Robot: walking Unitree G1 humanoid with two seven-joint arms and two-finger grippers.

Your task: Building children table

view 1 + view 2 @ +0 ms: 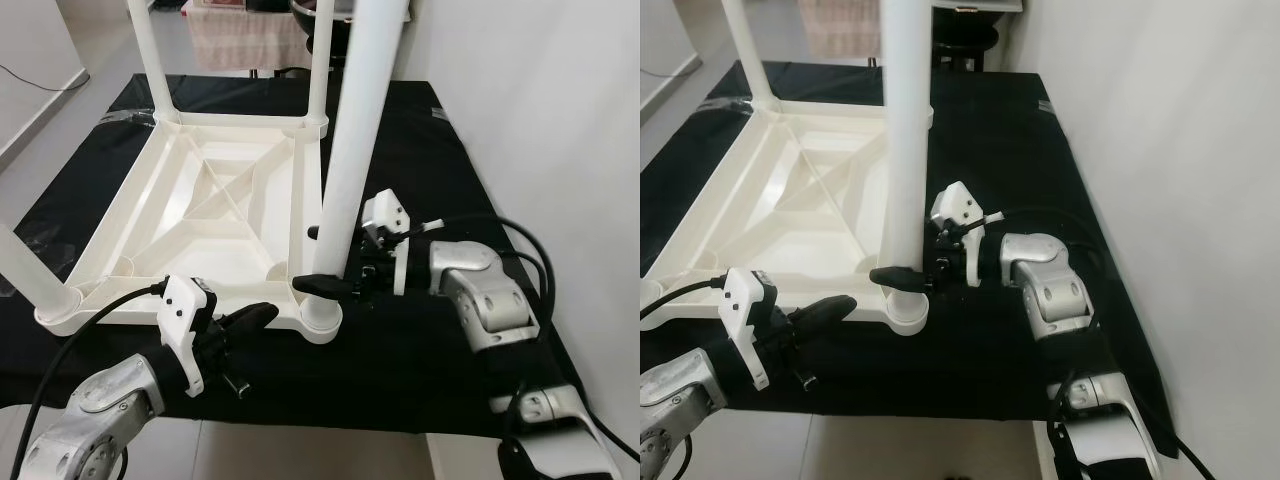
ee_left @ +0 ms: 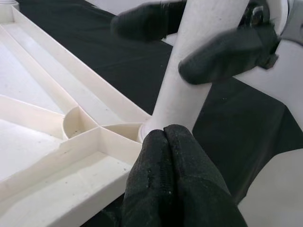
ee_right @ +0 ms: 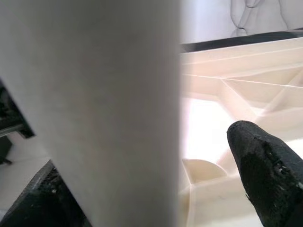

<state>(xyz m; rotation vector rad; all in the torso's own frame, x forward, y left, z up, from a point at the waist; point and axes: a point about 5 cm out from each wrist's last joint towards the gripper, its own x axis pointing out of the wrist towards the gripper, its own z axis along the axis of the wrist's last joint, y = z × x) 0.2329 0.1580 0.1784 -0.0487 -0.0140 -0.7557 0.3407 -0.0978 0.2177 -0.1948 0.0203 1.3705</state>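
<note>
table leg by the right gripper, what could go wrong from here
1. The right gripper straddles the white table leg low down, near its corner socket. The tall leg could tip if pushed sideways before it is fully seated.
2. The left gripper, fingers shut, lies at the edge of the upturned tabletop. If it slips, the tabletop may slide on the black cloth.
</note>
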